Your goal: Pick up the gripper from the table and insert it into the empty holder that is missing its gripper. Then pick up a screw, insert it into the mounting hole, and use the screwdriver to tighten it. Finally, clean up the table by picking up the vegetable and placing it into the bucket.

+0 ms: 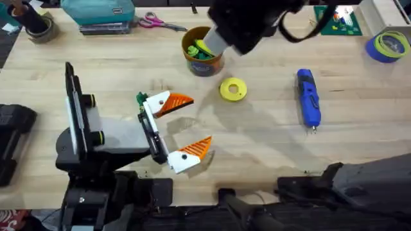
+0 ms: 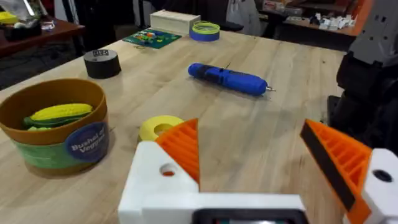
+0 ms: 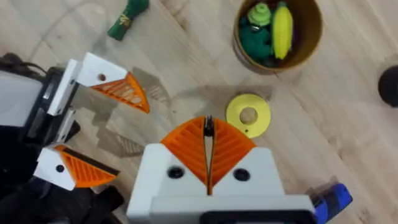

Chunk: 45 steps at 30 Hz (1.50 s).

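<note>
My left gripper lies open low over the table, both of its white brackets bearing orange ribbed tips; no loose gripper or empty holder is in view. My right gripper is shut on a small dark screw, held high above the yellow disc, beside the bucket. The bucket stands at the back centre with a yellow corn and green pieces inside. A small green vegetable lies on the table beside the left gripper's far finger. The blue screwdriver lies to the right.
A black tape roll and a blue-and-yellow tape roll sit towards the back right. Scissors, a teal case and another roll line the far left edge. The right arm looms dark above the bucket.
</note>
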{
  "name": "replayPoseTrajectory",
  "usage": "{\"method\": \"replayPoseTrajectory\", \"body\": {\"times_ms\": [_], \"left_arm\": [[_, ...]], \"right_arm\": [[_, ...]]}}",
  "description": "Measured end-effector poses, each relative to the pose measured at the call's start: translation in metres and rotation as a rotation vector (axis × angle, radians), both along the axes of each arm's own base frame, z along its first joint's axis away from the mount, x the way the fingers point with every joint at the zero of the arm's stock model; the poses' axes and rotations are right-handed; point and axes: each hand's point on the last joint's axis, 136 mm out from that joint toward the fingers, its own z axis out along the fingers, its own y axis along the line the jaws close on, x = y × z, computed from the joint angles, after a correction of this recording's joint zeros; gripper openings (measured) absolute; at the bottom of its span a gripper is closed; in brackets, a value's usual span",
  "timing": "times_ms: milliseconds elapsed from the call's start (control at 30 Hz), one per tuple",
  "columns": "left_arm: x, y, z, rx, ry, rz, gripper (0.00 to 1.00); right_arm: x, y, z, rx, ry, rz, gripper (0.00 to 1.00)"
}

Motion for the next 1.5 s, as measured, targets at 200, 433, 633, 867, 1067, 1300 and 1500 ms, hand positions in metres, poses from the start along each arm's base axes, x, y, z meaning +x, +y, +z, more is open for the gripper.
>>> {"method": "replayPoseTrajectory", "body": {"times_ms": [200,433,633,867,1067,1300,1500], "left_arm": [[0.000,0.000,0.000,0.000,0.000,0.000,0.985],[0.000,0.000,0.000,0.000,0.000,0.000,0.985],[0.000,0.000,0.000,0.000,0.000,0.000,0.985],[0.000,0.000,0.000,0.000,0.000,0.000,0.985],[0.000,0.000,0.000,0.000,0.000,0.000,0.985],[0.000,0.000,0.000,0.000,0.000,0.000,0.985],[0.000,0.000,0.000,0.000,0.000,0.000,0.985]], "right_arm": [[-0.012,0.026,-0.011,-0.017,0.002,0.090,0.006],[-0.026,0.052,-0.015,-0.016,-0.013,0.186,0.006],[-0.040,0.064,-0.014,-0.018,-0.033,0.264,0.006],[-0.050,0.072,-0.017,-0.031,-0.037,0.318,0.006],[-0.054,0.080,-0.029,-0.060,-0.027,0.359,0.006],[-0.060,0.091,-0.036,-0.079,-0.039,0.429,0.006],[-0.064,0.095,-0.036,-0.085,-0.056,0.473,0.006]]}}
